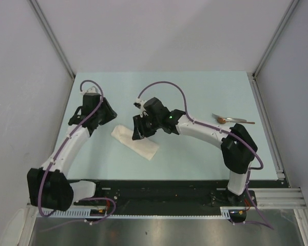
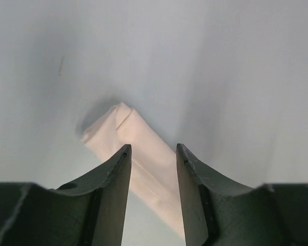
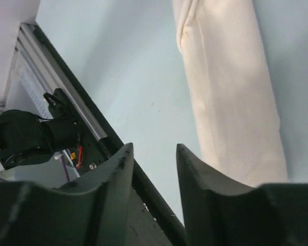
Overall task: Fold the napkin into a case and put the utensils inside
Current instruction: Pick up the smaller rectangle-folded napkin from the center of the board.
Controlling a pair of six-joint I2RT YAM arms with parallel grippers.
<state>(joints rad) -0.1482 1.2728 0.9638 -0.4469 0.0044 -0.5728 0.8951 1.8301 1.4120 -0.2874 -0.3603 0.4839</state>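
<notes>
The napkin is folded into a narrow cream case (image 1: 135, 142) that lies slanted on the pale blue table, left of centre. My left gripper (image 1: 111, 119) hovers by its upper-left end. In the left wrist view the case (image 2: 143, 148) shows past the gripper (image 2: 153, 148), whose jaws stand open around nothing. My right gripper (image 1: 137, 131) hovers over the middle of the case, open. In the right wrist view the case (image 3: 231, 92) runs beside the right finger of the gripper (image 3: 153, 148), with bare table in the gap. The spoon (image 1: 231, 120), with a coppery bowl and brown handle, lies far right.
A black rail (image 3: 72, 97) marks the table's near edge, and the left arm's base (image 3: 20, 138) sits at its left end. Grey walls close in the left, back and right sides. A metal frame strip (image 1: 267, 123) runs along the table's right edge, close to the spoon.
</notes>
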